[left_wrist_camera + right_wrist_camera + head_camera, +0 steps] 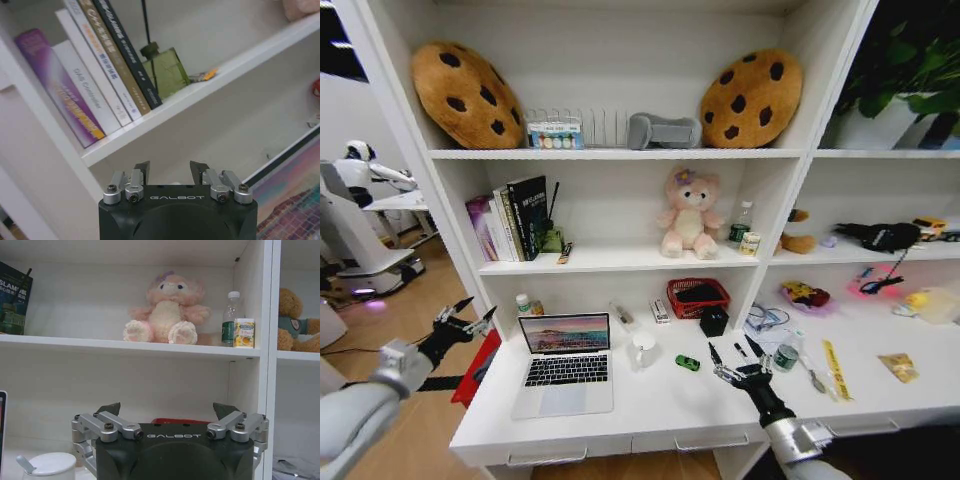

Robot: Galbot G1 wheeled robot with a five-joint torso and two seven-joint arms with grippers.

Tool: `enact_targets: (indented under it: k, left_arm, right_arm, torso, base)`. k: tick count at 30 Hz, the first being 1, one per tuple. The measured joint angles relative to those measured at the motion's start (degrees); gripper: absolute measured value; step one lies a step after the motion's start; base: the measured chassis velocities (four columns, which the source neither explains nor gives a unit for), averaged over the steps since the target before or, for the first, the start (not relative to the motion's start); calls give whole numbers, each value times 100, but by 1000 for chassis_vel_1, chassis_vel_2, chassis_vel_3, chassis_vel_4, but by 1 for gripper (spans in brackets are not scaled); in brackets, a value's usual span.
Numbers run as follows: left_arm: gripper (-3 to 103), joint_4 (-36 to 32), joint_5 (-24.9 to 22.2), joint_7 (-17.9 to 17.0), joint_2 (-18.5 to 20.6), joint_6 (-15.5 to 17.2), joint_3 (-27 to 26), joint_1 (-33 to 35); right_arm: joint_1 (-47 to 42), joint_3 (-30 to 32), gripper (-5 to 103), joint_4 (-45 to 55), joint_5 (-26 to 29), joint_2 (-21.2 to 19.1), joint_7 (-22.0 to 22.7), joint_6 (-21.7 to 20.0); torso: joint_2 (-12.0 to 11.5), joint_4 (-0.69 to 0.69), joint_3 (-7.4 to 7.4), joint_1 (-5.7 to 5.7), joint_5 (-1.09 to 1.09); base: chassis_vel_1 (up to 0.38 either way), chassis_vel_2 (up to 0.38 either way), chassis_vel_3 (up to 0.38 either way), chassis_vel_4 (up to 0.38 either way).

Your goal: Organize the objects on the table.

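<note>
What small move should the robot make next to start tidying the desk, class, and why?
Probably ease the right claw, open and empty, to the right, toward the bottle and pens lying loose on the long white desk. The left claw hangs open off the desk's left end.

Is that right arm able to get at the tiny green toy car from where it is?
Probably yes. The right end effector hovers open just beside the green toy car, with bare table between them and nothing blocking.
</note>
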Motion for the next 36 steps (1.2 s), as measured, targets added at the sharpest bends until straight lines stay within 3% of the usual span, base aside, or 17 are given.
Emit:
enact_targets:
  k: [1,3,5,7,8,9,11,12,13,16,18,19,23,36]
  left_arm:
    - [52,0,0,0,0,0,0,0]
    - [36,91,53,165,217,-8,322,-198]
    - [36,93,56,236,309,-8,429,-270]
    - [26,93,107,603,538,-7,587,-412]
    - [26,93,107,603,538,-7,587,-412]
    - [15,96,172,882,660,-8,646,-475]
    - [15,107,200,1027,732,-9,686,-508]
    - [4,137,236,1208,846,-12,784,-578]
    - [2,185,266,1300,913,-15,914,-685]
    - [0,290,307,1388,985,-23,1309,-997]
    - [0,490,401,1434,1015,-31,2062,-1759]
    - [0,490,401,1434,1015,-31,2062,-1759]
    - [0,835,675,1578,936,-51,3229,-3076]
    - [0,1161,1046,2102,902,-202,5278,-4848]
  right_arm:
    - [0,0,100,0,0,0,0,0]
    - [15,38,100,-35,2,17,2,9]
    - [31,52,100,-50,6,17,6,10]
    - [80,74,100,-103,21,12,14,10]
    - [80,74,100,-103,21,12,14,10]
    - [107,85,100,-139,33,12,20,10]
    - [117,87,100,-159,36,14,21,10]
    - [118,86,100,-192,31,24,21,10]
    - [115,80,100,-208,17,34,19,11]
    - [105,63,100,-234,-28,73,15,21]
    - [92,61,100,-254,-83,134,15,34]
    - [92,61,100,-254,-83,134,15,34]
    - [50,107,100,-267,-111,209,17,73]
    - [-13,191,100,-391,-180,501,28,214]
  torso:
    - [0,0,0,0,0]
    - [-1,2,0,2,-2]
    - [-1,2,0,2,-2]
    - [-1,1,0,1,1]
    - [-1,1,0,1,1]
    - [0,1,0,0,1]
    - [0,2,0,0,0]
    - [0,1,0,-1,1]
    - [0,2,0,-1,1]
    - [0,3,-1,-1,1]
    - [0,2,-1,0,-1]
    - [0,2,-1,0,-1]
    - [0,0,-1,0,0]
    - [2,0,-3,-2,4]
  base:
    - [0,0,0,0]
    - [0,0,0,0]
    - [0,0,0,0]
    - [0,0,0,0]
    - [0,0,0,0]
    - [0,0,0,0]
    - [0,0,0,0]
    - [0,0,0,0]
    - [0,0,0,0]
    - [0,0,0,0]
    - [0,0,0,0]
    - [0,0,0,0]
    - [0,0,0,0]
    - [0,0,0,0]
